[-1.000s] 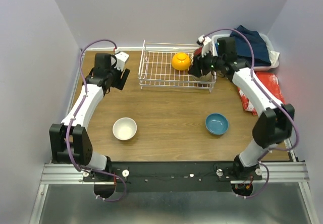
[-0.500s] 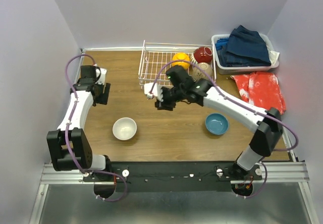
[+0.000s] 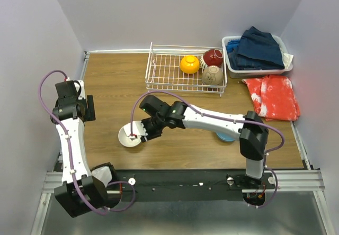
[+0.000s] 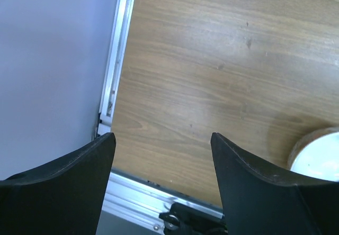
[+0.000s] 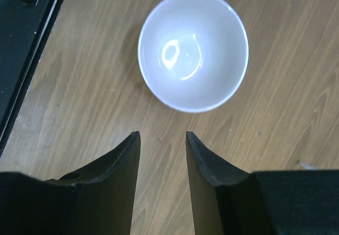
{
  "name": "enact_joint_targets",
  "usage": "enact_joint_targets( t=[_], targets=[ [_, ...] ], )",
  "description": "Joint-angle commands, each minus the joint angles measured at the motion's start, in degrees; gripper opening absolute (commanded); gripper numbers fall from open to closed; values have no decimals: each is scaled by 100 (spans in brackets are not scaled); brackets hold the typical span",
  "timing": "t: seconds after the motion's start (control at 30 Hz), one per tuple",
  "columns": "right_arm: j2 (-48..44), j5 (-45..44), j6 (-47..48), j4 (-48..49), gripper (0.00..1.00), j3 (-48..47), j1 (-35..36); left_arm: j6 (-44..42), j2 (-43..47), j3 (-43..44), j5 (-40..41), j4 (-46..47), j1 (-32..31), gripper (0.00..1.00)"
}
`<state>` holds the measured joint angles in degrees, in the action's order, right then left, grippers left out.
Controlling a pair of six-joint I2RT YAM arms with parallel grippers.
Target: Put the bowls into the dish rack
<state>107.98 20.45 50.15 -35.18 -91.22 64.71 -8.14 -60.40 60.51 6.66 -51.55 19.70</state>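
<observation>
Ahead of right hand (image 5: 162, 135): white bowl (image 5: 193, 50), upright, glossy (glare spot inside).

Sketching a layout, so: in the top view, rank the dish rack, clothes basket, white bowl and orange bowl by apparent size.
1. dish rack
2. clothes basket
3. white bowl and orange bowl: unranked; the white looks slightly wider, but it sits nearer the camera.

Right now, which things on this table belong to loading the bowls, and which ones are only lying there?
Job: dish rack; orange bowl, red bowl and tan bowl inside it; white bowl and blue bowl on the table.
Lying about: white basket with blue clothes; red cloth.
</observation>
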Motion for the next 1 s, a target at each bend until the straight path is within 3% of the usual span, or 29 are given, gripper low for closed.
enact_joint_targets(
  t=[0.0,0.1,0.33,0.53,0.57,0.67,0.7,0.8,0.97],
  targets=[
    [468,-76,548,-94,48,-413,436,286,301,267,-181,-461,322,83],
    [767,-155,549,-130,49,-659,551,375,301,443,-489,-557,726,83],
    [1356,-260,645,-454,50,-1011,613,340,494,637,-552,-637,842,83],
    [1550,-629,417,-174,48,-889,631,401,599,567,-657,-681,912,83],
    [1568,-647,399,-156,45,-880,631,410,617,550,-657,-672,939,83],
    [1542,-674,399,-182,27,-854,631,419,617,488,-657,-646,974,83],
    [1507,-665,390,-200,16,-845,631,419,600,488,-787,-637,983,82],
    [1288,-691,215,-340,1,-915,631,375,495,619,-885,-672,992,82],
    [584,-333,-444,-1148,1,-1976,368,111,266,1059,-1682,-488,957,79]
  ],
)
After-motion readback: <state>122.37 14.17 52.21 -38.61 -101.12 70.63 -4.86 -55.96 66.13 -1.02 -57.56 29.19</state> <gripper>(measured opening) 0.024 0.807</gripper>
